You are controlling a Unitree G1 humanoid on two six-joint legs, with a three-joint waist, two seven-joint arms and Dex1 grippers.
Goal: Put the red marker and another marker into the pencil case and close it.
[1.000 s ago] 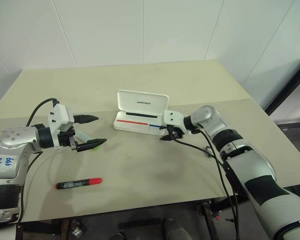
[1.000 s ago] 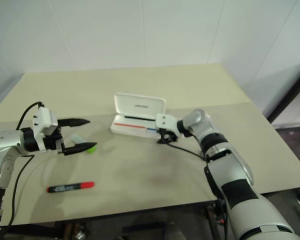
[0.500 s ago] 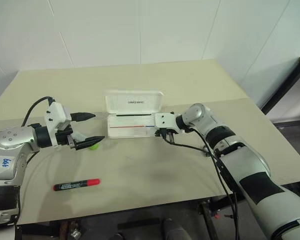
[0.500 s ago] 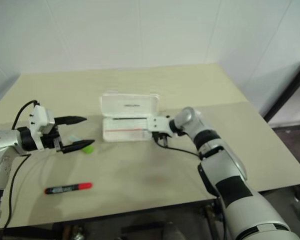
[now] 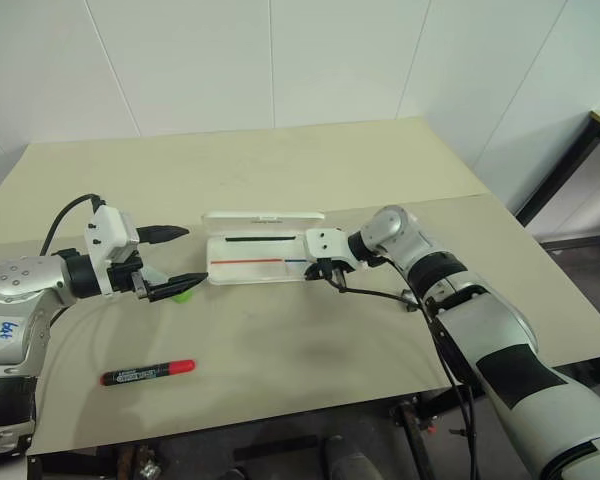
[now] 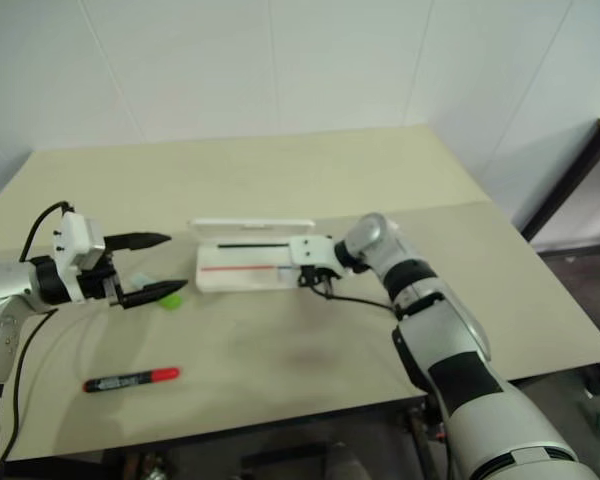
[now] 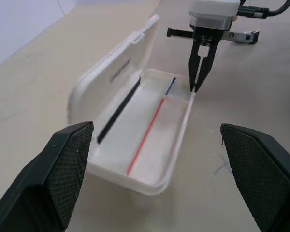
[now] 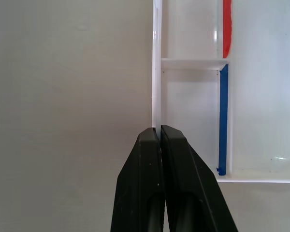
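Observation:
The pencil case (image 5: 242, 272) lies open in the middle of the table, with its lid (image 5: 263, 216) raised behind it and red and blue stripes inside. My right gripper (image 5: 323, 273) is shut on the case's thin front rim near its right end; the right wrist view shows the black fingers (image 8: 176, 159) pinching that wall. My left gripper (image 5: 177, 259) hovers open to the left of the case. The green-capped marker (image 5: 185, 292) lies on the table just under its lower finger. The red marker (image 5: 148, 373) lies nearer the table's front edge, apart from both grippers.
The beige table (image 5: 310, 170) has a seam running across its whole width. Black cables trail from both wrists. White walls stand behind the table, and a dark frame (image 5: 565, 165) stands at the right.
My right gripper has shut on the case's front rim. The case's lid now shows as a narrower strip, with more of the inside in view. The left gripper has stayed in place.

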